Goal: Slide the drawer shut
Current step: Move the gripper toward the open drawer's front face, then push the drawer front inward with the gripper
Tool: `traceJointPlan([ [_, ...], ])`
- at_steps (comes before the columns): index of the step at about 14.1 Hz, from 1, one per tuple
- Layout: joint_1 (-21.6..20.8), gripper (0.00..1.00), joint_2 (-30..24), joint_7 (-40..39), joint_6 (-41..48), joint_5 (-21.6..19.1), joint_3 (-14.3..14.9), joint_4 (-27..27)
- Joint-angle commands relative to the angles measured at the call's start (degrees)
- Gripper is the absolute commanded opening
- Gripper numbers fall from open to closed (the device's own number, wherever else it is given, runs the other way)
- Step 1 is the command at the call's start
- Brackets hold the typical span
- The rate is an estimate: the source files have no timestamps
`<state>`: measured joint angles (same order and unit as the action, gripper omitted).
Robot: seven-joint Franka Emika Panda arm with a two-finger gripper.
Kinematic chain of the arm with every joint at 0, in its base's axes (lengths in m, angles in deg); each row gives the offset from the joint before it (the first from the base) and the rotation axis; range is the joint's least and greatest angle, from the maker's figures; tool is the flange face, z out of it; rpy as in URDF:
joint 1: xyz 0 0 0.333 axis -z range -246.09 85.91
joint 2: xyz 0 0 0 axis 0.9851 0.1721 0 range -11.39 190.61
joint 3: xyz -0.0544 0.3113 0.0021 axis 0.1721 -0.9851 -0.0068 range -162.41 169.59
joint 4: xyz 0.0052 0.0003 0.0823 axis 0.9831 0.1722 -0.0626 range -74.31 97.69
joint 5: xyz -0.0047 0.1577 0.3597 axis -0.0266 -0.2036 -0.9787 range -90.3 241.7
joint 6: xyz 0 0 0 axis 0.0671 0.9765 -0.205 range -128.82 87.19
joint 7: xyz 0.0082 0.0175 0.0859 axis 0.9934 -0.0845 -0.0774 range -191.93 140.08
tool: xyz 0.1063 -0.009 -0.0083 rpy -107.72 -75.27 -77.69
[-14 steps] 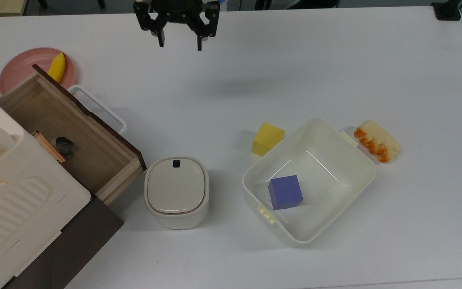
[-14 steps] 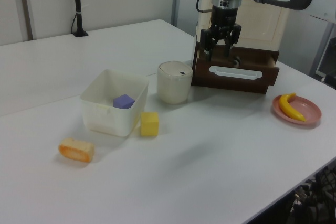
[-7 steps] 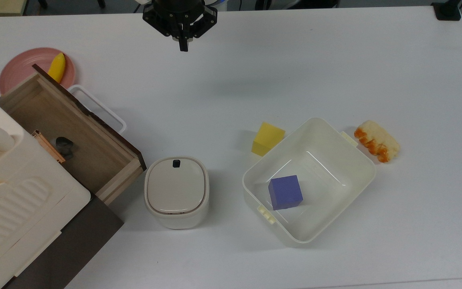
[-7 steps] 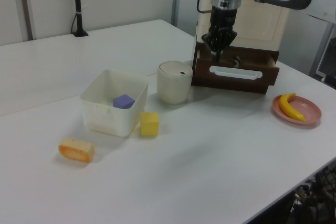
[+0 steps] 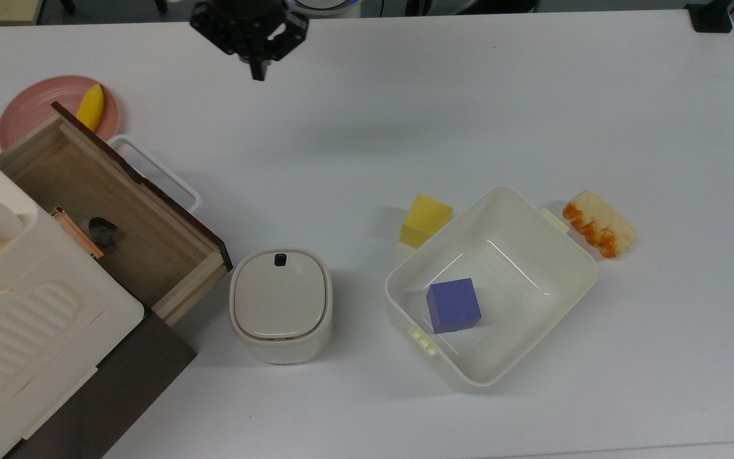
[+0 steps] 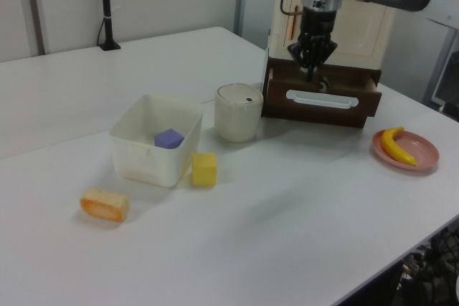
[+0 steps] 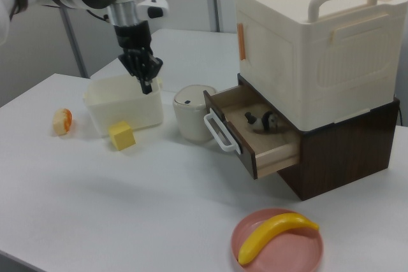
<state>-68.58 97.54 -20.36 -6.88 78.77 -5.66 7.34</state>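
Observation:
The drawer (image 5: 80, 182) stands pulled out of the cream cabinet (image 5: 16, 319), a light-wood box with a dark brown front and a white loop handle (image 5: 162, 171). A small dark object (image 5: 104, 232) lies inside. In the left view the drawer front (image 6: 366, 107) faces the table, and in the right view the drawer (image 7: 275, 146) sticks out toward the right view's left. My gripper (image 5: 257, 74) is shut on nothing, hanging above the table beyond the handle, apart from the drawer. It appears above the drawer front as gripper (image 6: 310, 74) and near the tub as gripper (image 7: 147, 87).
A pink plate (image 5: 29, 115) with a banana (image 5: 90, 107) lies beside the drawer's far corner. A white lidded container (image 5: 280, 305) stands close to the drawer's near corner. A white tub (image 5: 532, 242) holds a purple cube (image 5: 453, 305); a yellow cube (image 5: 425, 220) and bread (image 5: 598, 224) flank it.
The gripper went from open to shut, then moved toward the top view's left, nearer the drawer's side. The drawer has not moved.

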Motion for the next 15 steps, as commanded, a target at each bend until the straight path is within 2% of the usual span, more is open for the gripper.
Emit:
traceJointPlan([
  [1,3.59,0.00,1.12,4.17,-2.11,-1.48,0.46,1.27],
  [3,4.92,0.00,2.79,6.72,-5.18,-1.48,0.55,1.88],
  [6,9.13,0.00,4.03,16.90,-15.71,-1.57,0.46,6.53],
  [15,10.55,0.00,11.40,17.63,-23.11,-1.31,0.81,6.90],
])
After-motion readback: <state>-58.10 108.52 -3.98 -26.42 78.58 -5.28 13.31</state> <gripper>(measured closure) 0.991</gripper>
